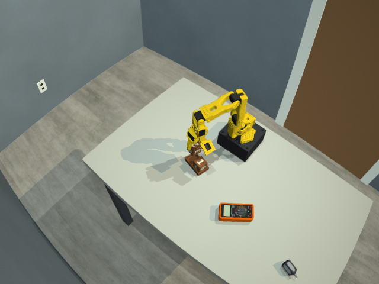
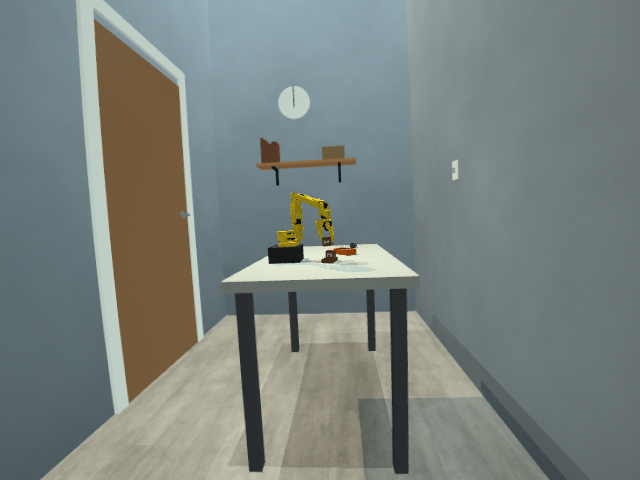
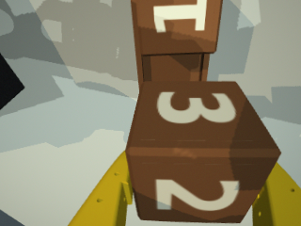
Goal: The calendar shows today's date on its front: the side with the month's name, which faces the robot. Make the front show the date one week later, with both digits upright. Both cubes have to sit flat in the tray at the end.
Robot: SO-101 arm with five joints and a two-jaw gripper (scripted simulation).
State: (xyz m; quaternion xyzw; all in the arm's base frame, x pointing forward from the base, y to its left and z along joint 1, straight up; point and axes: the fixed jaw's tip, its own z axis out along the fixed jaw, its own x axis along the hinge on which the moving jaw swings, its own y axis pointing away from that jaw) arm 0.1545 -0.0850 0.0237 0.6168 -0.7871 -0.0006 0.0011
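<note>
My gripper [image 1: 198, 149] is shut on a brown digit cube [image 1: 195, 148] and holds it in the air just above the brown calendar tray [image 1: 193, 167]. In the wrist view the held cube [image 3: 202, 151] shows a 3 on one face and a 2 on the face nearest the camera, between my yellow fingers. The other cube [image 1: 201, 162] sits in the tray with a 1 on its upper face; it also shows in the wrist view [image 3: 176, 24]. In the exterior view the held cube [image 2: 326, 240] hangs above the tray [image 2: 328, 260].
An orange multimeter [image 1: 235, 212] lies on the table toward the front. A small dark plug-like object [image 1: 289, 267] lies near the front right corner. The arm's black base [image 1: 241, 138] stands right of the tray.
</note>
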